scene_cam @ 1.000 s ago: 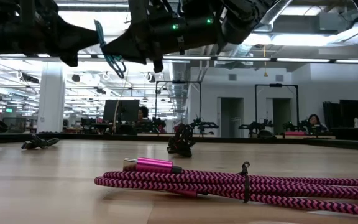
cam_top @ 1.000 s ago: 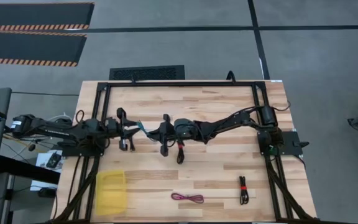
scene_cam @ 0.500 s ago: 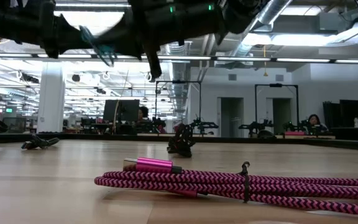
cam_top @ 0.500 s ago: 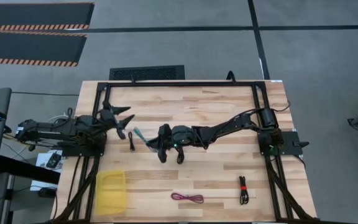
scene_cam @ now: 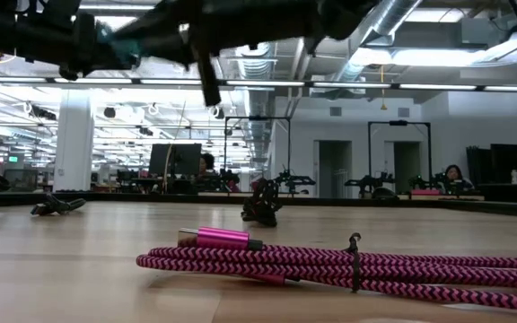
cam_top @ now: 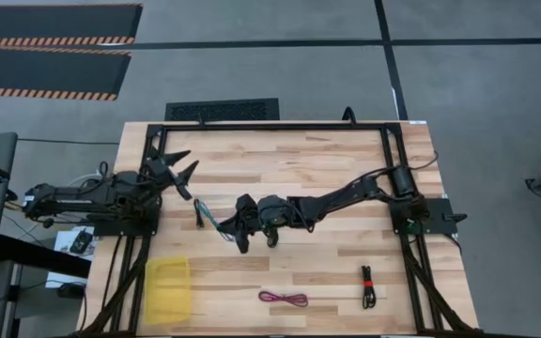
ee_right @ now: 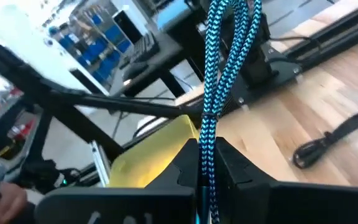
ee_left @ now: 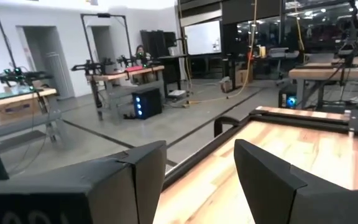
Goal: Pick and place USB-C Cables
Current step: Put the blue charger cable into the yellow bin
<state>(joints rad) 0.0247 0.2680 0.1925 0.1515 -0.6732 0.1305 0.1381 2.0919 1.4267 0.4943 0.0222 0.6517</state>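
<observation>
High view. Against the earlier frames, the left tool (cam_top: 178, 173) has drawn back toward the table's (cam_top: 327, 160) left edge and no longer touches the teal-blue cable (cam_top: 210, 220); its fingers now stand spread and hold nothing. The right tool (cam_top: 234, 231) has carried the teal-blue cable a little toward the near edge; it is clamped on that cable, which sticks out from its tip toward the left arm. The magenta-purple cable (cam_top: 284, 299) and the black cable with a red tie (cam_top: 368, 285) lie where they lay before, near the table's front edge, well apart from each other. A black cable (cam_top: 198, 213) lies on the wood just beside the teal one. A yellow tray (cam_top: 168, 288) sits at the front left corner.

Low view. The magenta-purple cable (scene_cam: 348, 266) lies flat in the foreground, unchanged. The arms cross overhead, shifted left since half a second ago.

Left wrist view. The left tool's fingers (ee_left: 263, 180) are wide apart, with nothing between them; only table edge and room beyond.

Right wrist view. The right tool (ee_right: 205, 163) is shut tight on the teal-blue cable (ee_right: 224, 56), whose doubled loop rises from between the fingertips. The yellow tray (ee_right: 153, 155) lies beyond, and the black cable (ee_right: 328, 140) rests on the wood.
</observation>
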